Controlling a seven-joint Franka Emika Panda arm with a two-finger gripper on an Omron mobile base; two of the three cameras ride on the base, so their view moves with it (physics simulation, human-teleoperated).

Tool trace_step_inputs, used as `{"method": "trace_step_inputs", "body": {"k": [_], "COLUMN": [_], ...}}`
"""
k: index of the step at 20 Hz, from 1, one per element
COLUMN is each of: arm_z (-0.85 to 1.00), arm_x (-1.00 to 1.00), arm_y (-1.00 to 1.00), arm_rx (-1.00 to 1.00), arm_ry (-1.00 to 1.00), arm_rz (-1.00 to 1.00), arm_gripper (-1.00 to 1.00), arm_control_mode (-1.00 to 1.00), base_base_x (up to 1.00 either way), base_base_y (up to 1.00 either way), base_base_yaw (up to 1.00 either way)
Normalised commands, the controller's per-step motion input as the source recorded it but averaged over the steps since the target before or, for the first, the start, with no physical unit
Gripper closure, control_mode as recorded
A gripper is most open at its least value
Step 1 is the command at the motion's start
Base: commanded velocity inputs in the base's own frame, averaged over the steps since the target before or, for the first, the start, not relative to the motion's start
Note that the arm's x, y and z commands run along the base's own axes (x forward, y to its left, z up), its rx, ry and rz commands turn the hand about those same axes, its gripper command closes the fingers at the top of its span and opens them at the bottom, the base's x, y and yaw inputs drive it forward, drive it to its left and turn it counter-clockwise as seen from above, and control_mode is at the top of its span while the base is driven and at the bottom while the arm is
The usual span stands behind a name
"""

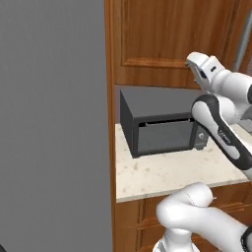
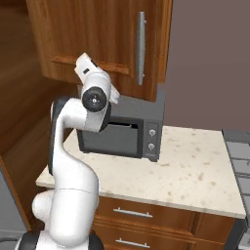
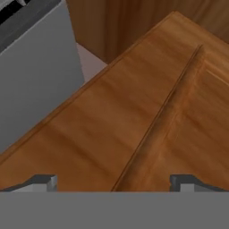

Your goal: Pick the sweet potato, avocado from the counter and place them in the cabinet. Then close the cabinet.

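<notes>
The gripper (image 3: 114, 182) is wide open and empty by the stiff, heavy cabinet (image 3: 134, 116) door, best pushed at its edge.

A dark grey microwave (image 1: 160, 123) stands below the pincer, its door shut and facing forward, with two round knobs (image 2: 152, 139) one above the other on a panel at the door's right. Lower still, under the slab's front edge, run wooden drawers (image 2: 146, 219) with short silver handles (image 2: 133, 213). A plain grey wall (image 1: 51, 123) rises well to the pincer's left. Far to its right, a grey tiled surface (image 2: 239, 154) meets the slab's end.
</notes>
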Motion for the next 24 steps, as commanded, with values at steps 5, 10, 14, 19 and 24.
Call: {"method": "trace_step_inputs", "body": {"k": [5,10,14,19,24], "arm_z": [-0.20,-0.09,-0.28,-0.29,0.09], "arm_x": [1.00,1.00,1.00,0.68,-0.57], "arm_y": [0.01,0.03,0.22,0.28,-0.03], "arm_rx": [-0.04,-0.03,-0.06,-0.12,-0.15], "arm_ry": [0.03,0.00,0.00,-0.09,0.00], "arm_rz": [0.18,0.13,0.07,0.01,0.00], "arm_gripper": [-1.00,-1.00,-1.00,-1.00,-1.00], "arm_control_mode": [-1.00,-1.00,-1.00,-1.00,-1.00], "base_base_x": [0.00,0.00,0.00,0.00,0.00], "base_base_y": [0.00,0.00,0.00,0.00,0.00], "base_base_yaw": [0.00,0.00,0.00,0.00,0.00]}}
